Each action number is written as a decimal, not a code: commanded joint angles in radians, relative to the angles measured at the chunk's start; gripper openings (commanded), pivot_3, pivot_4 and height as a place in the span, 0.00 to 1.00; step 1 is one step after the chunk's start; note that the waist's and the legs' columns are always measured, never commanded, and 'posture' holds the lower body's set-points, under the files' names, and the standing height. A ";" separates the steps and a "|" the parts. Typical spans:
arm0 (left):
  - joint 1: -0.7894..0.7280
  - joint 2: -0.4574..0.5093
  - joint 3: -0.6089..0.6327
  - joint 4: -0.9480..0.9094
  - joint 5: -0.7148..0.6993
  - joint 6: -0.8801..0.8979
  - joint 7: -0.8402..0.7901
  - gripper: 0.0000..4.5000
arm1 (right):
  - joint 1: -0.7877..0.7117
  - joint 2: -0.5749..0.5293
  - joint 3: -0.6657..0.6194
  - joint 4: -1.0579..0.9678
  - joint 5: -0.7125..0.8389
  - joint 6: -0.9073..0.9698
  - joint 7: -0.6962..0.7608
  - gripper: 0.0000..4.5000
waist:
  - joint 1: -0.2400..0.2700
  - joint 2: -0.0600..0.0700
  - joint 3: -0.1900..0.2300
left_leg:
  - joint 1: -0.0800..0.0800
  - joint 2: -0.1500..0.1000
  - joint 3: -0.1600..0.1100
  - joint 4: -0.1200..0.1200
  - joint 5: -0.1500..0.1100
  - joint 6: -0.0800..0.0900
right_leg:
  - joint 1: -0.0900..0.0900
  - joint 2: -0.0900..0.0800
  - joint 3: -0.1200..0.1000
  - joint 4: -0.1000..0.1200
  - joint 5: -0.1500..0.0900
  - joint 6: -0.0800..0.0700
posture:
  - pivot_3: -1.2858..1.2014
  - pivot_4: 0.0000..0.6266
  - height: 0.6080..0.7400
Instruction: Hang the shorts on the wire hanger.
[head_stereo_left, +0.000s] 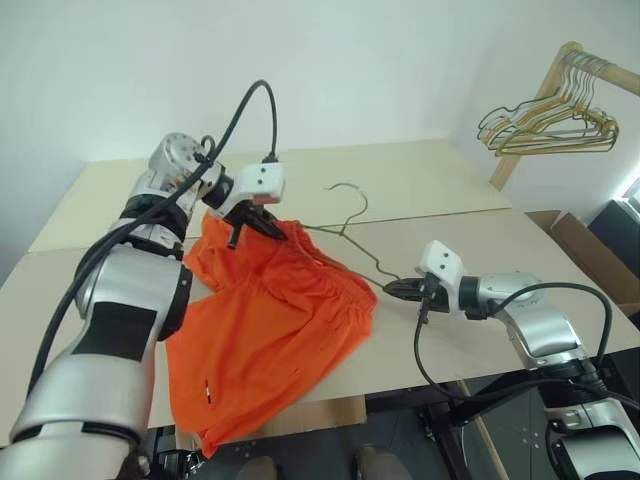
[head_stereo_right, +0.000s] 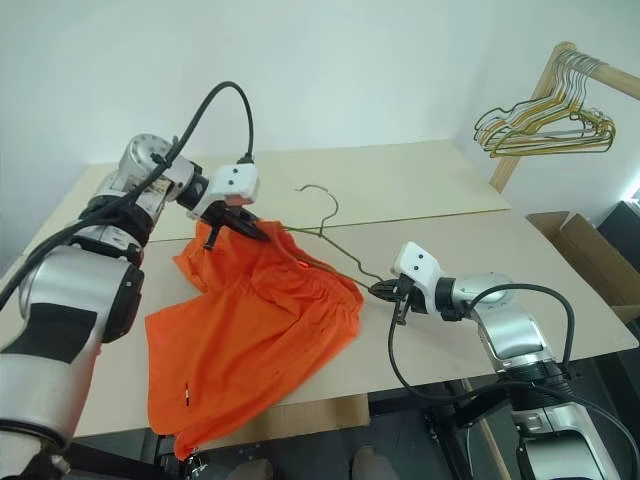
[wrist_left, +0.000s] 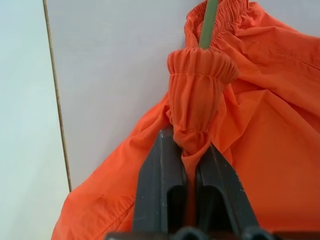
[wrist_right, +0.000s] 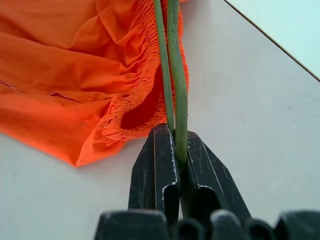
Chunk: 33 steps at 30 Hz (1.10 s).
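Observation:
The bright orange shorts (head_stereo_left: 270, 320) lie spread across the middle of the table (head_stereo_left: 430, 185), with one leg hanging over the front edge. My left gripper (wrist_left: 187, 137) is shut on a bunched bit of their elastic waistband (wrist_left: 200, 65), at the shorts' far left corner. The wire hanger (wrist_right: 177, 100), thin and greenish, runs through the waistband, its hook (head_stereo_right: 318, 190) up in the air behind the shorts. To the right of the shorts, my right gripper (wrist_right: 176, 135) is shut on the hanger's corner, low over the table.
A bunch of golden and dark wire hangers (head_stereo_left: 545, 125) hangs on a wooden rack at the back right. A cardboard box (head_stereo_left: 585, 250) stands past the table's right edge. A seam crosses the table behind the shorts.

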 joint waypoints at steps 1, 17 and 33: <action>-0.010 0.010 0.023 -0.010 0.002 -0.003 0.029 0.00 | -0.037 0.009 -0.030 -0.034 0.026 -0.027 0.000 0.00 | 0.000 0.000 0.000 | 0.000 0.000 0.000 0.000 0.000 0.000 | 0.000 0.000 0.000 0.000 0.000 0.000 | 0.49 0.00 1.00; -0.056 0.059 0.093 -0.027 -0.026 -0.066 0.019 0.00 | -0.020 0.018 -0.099 0.045 -0.004 -0.100 -0.111 0.70 | -0.003 0.000 0.000 | 0.000 0.000 0.000 0.001 0.000 0.000 | 0.000 0.000 0.000 0.000 0.000 0.000 | 0.49 0.00 1.00; -0.062 0.081 0.121 -0.031 -0.031 -0.090 -0.012 0.00 | 0.181 -0.032 -0.264 -0.042 0.280 0.160 0.027 0.70 | -0.007 0.000 0.000 | 0.001 0.000 -0.001 0.003 0.000 0.000 | 0.002 0.000 0.000 0.001 0.000 0.000 | 0.49 0.00 1.00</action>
